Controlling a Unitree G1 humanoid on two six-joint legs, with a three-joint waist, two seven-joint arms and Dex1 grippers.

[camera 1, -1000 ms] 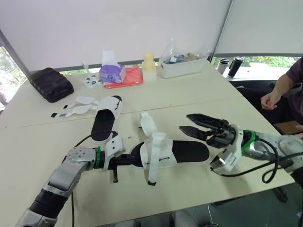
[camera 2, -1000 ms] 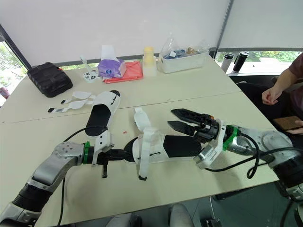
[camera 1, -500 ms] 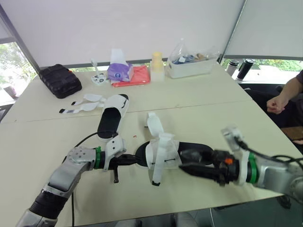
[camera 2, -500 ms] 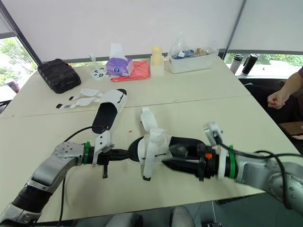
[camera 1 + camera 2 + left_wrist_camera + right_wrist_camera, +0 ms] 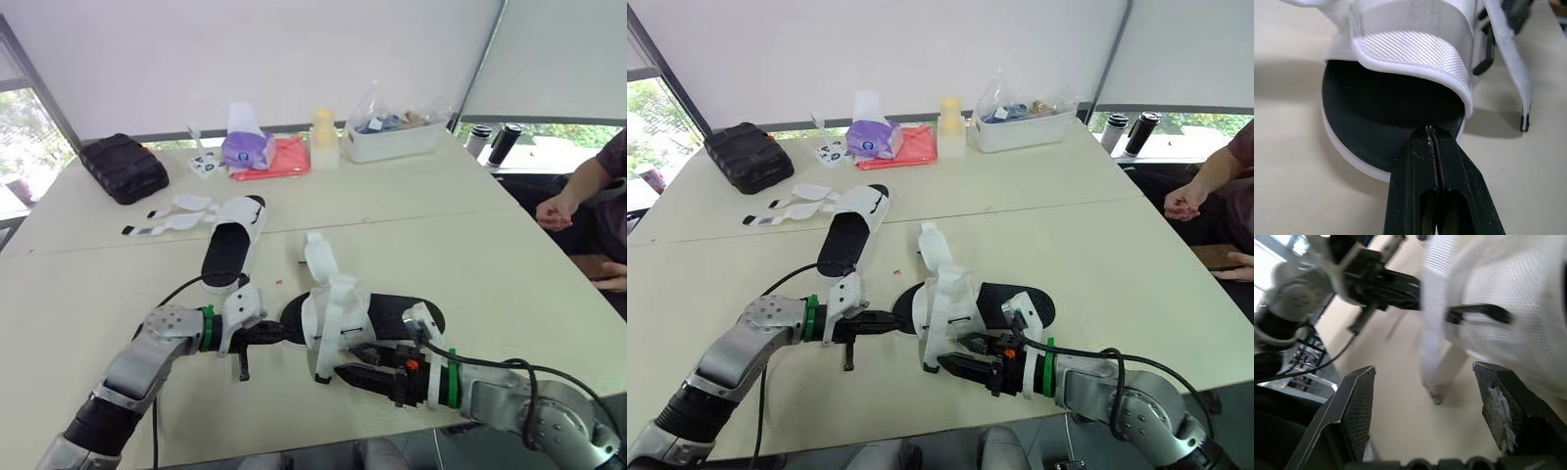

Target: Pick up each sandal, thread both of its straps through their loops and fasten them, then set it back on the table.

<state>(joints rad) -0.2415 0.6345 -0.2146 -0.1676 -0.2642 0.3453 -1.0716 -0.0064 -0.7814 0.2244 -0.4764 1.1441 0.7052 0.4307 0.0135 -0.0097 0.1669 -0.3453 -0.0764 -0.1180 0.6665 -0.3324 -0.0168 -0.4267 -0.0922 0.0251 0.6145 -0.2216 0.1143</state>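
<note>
I am resting my left gripper (image 5: 266, 335), pressed together, on the end of the sandal (image 5: 397, 315) on the surface (image 5: 470, 245). My right gripper (image 5: 350, 360) is hanging partly open beside the loose strap (image 5: 322, 358). I am thinking a bump there could push the sandal away.

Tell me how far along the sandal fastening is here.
Done: nothing fastened that I can see. In hand: the near sandal lies on the table, the shut left hand resting on its end, the open right hand at its dangling strap; its other strap lies loose. Left: thread and fasten both, then the far sandal, whose straps are splayed on the table.
</note>
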